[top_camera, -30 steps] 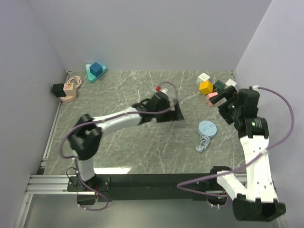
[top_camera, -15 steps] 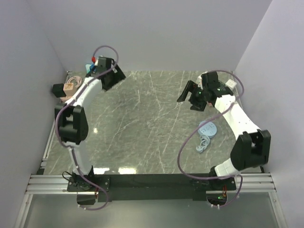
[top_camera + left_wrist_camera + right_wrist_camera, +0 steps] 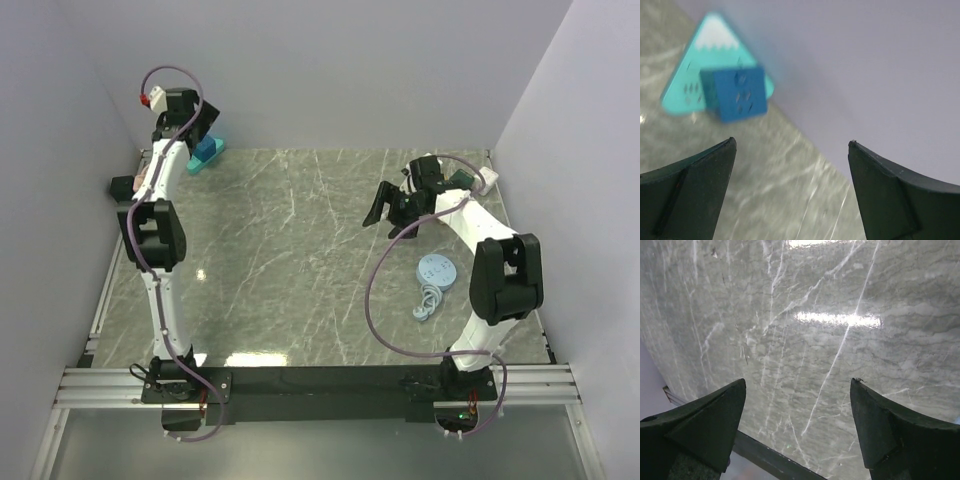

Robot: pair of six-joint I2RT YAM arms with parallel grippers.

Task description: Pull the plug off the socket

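A plug and socket, a peach cube on a round peach base beside a black block (image 3: 121, 187), sit at the far left edge, partly hidden behind my left arm. My left gripper (image 3: 203, 133) is raised in the far left corner, beyond them. In its wrist view the left gripper (image 3: 792, 145) stands open and empty, facing a teal triangle (image 3: 715, 60) with a blue cube (image 3: 735, 92) on it. My right gripper (image 3: 379, 205) hangs over the table's right half. In its own view the right gripper (image 3: 797, 382) is open with only marble between the fingers.
Coloured cubes (image 3: 462, 181) lie behind my right arm at the far right. A blue disc (image 3: 436, 269) and a grey-blue ring cluster (image 3: 428, 302) lie nearer. A black rail (image 3: 770, 457) marks the table edge. Walls close in on three sides.
My left arm has swung from the table's middle up into the far left corner. My right arm has swung from the right side toward the centre, its jaws a little narrower.
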